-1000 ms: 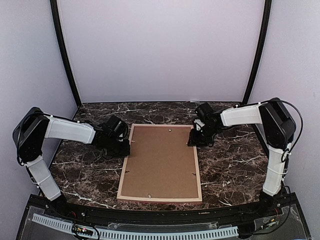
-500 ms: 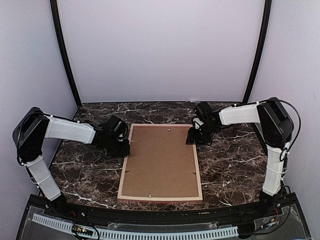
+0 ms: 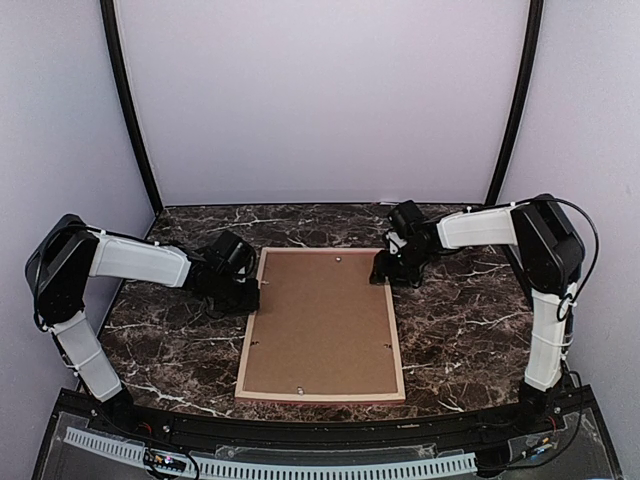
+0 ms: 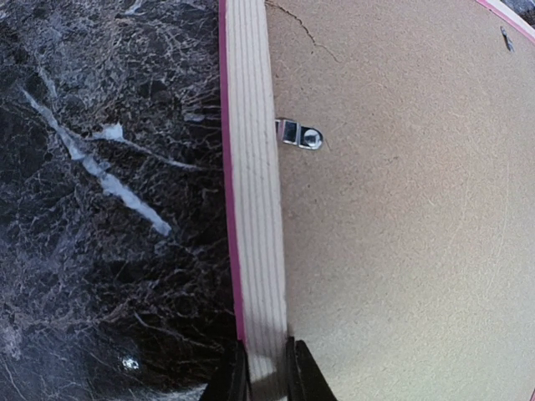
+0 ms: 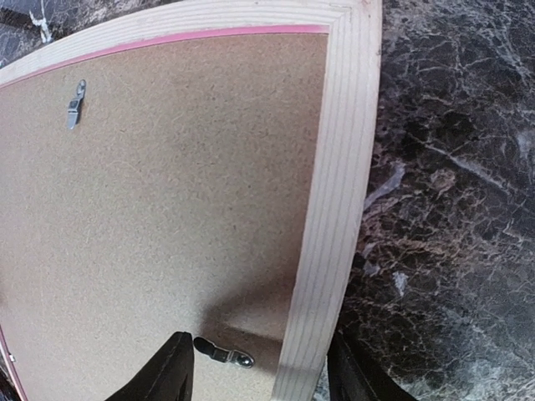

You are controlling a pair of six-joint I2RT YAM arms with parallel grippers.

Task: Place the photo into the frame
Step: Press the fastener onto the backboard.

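The frame (image 3: 320,397) lies face down on the marble table, its tan wood back up and pink-red edges showing. A brown backing board (image 3: 320,320) fills it. The photo is out of view. My left gripper (image 3: 250,292) is shut on the frame's left rail (image 4: 251,209), its fingertips (image 4: 266,380) pinching the wood. My right gripper (image 3: 383,272) is open over the frame's right rail (image 5: 334,192) near the far corner. Its gripper (image 5: 261,372) straddles the rail and a metal clip (image 5: 224,354), one finger over the board, the other over the table.
Small metal turn clips hold the backing board, one by the left rail (image 4: 298,134) and one at the far edge (image 5: 76,104). The dark marble tabletop (image 3: 460,320) surrounds the frame. Pale walls and black posts close off the back and sides.
My right gripper has shifted slightly left and farther along the frame's right rail. The left arm and the frame have not moved.
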